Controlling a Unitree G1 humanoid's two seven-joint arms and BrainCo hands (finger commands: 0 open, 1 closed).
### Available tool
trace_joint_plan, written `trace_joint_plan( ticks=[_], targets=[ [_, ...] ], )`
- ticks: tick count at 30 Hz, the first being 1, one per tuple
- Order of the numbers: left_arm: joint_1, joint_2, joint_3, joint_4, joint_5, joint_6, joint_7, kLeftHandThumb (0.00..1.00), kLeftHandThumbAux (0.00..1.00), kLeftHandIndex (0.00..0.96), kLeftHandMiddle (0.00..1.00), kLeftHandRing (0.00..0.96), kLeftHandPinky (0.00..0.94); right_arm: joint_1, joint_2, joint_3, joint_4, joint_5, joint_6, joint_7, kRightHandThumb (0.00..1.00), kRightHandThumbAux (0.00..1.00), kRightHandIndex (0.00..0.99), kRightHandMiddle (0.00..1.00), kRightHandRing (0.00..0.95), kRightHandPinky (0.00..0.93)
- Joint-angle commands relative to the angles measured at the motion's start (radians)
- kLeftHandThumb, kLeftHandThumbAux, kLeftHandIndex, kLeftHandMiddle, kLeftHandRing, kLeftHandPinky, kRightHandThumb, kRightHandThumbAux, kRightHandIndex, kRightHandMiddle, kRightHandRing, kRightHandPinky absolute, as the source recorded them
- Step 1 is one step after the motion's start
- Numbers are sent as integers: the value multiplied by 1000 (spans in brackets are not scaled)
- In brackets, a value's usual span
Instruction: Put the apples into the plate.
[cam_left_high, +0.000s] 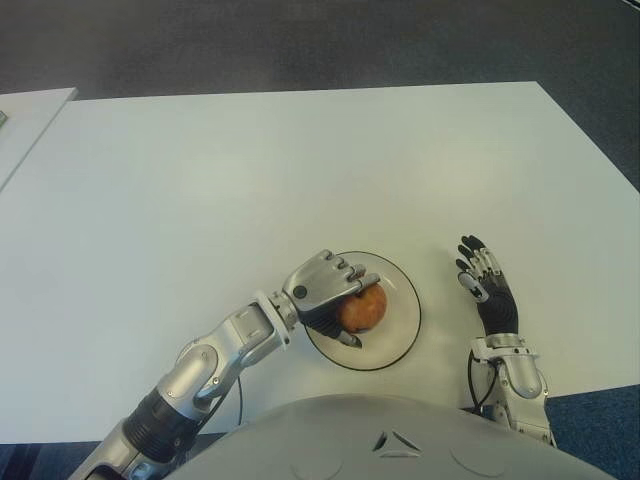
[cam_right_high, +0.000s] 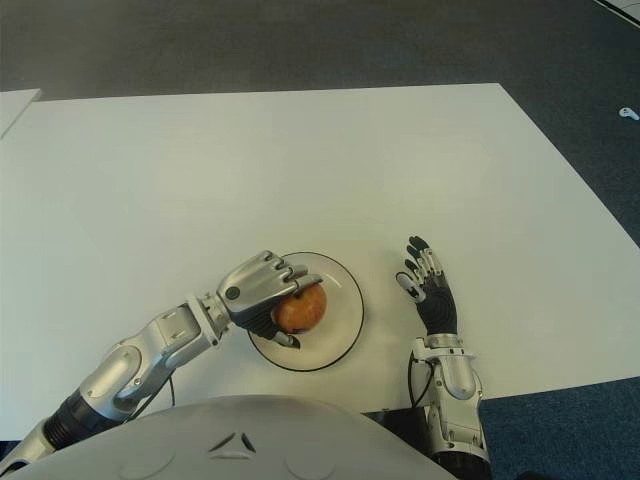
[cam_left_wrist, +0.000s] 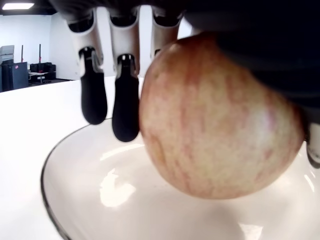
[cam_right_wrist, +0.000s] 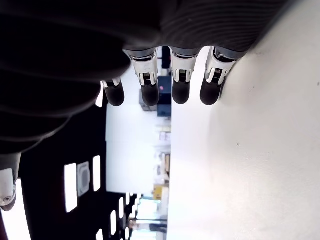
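— So where's the apple (cam_left_high: 364, 308) in the eye views?

— Lower centre of the frame, over the plate (cam_left_high: 402, 328), gripped from above by the left hand (cam_left_high: 325, 288), likely about to set it down. The right hand (cam_left_high: 483, 280) shows at lower right, beside the plate.

— And the left wrist view?

— Fingers (cam_left_wrist: 125, 95) wrap the apple just above the plate's bowl.

— Right wrist view?

— Fingers (cam_right_wrist: 181, 80) straight, holding nothing, above the table (cam_right_wrist: 260, 160).
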Motion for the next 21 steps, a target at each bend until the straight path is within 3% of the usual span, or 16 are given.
trace_joint_plan(
  ticks=[1,21],
  targets=[
    [-11,-10,7,-62,3,27,-74,157,292,17,15,12,12,21,2,13,39,-12,50,9,99,475,0,0,0,0],
    [4,-21,29,-65,24,45,-35,140,286,0,0,0,0,14,1,11,59,-11,14,17,105,469,0,0,0,0]
  ],
)
